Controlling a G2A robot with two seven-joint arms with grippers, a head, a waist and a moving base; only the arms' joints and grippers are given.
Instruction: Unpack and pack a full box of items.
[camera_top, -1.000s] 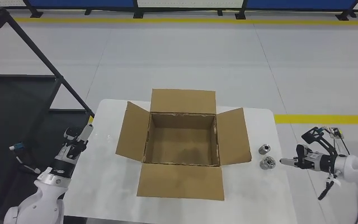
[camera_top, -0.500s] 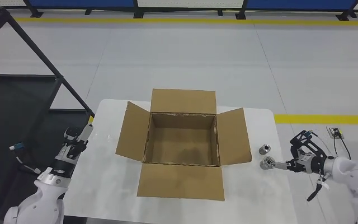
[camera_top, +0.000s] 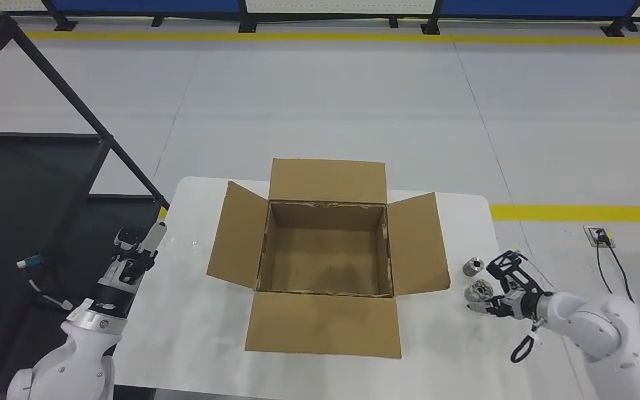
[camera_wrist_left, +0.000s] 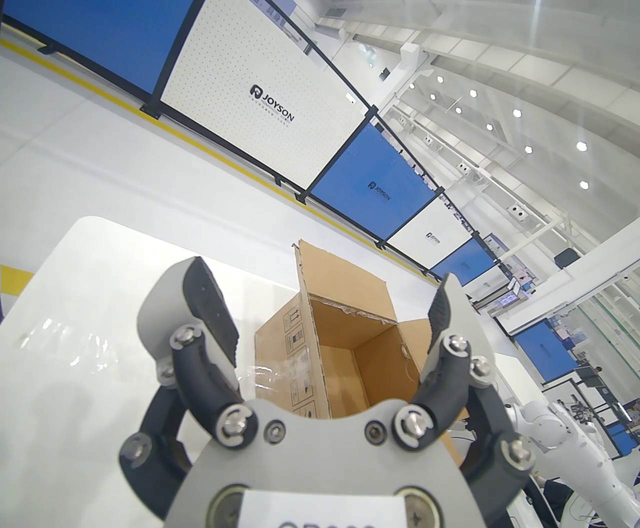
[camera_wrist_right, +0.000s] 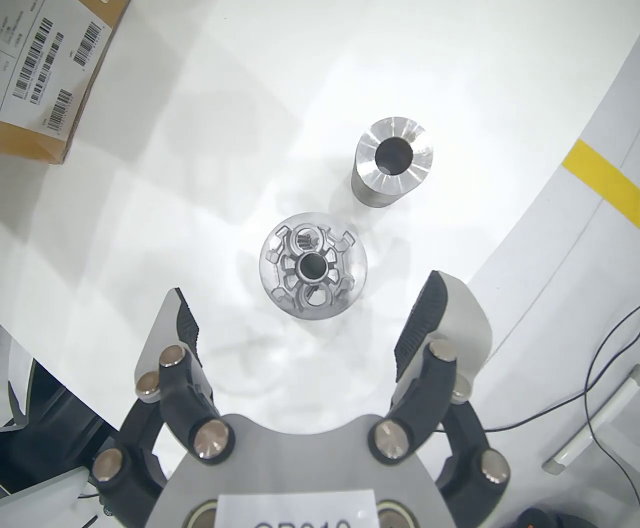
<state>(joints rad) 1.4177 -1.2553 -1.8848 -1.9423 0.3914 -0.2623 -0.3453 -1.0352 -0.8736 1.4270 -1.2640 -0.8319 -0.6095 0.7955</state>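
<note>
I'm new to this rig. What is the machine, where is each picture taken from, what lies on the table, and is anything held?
This is a two-armed robot working at a white table. The top view looks down from a camera above the arms. Each wrist view looks out along one arm, past its end effector. An open cardboard box stands mid-table with its flaps spread and nothing visible inside. Beside it, on the right arm's side, stand two metal parts: a plain cylinder and a round part with cutouts. The right end effector is open close to the round part, not gripping it. The left end effector is open and empty at the table's other side, pointing toward the box.
</note>
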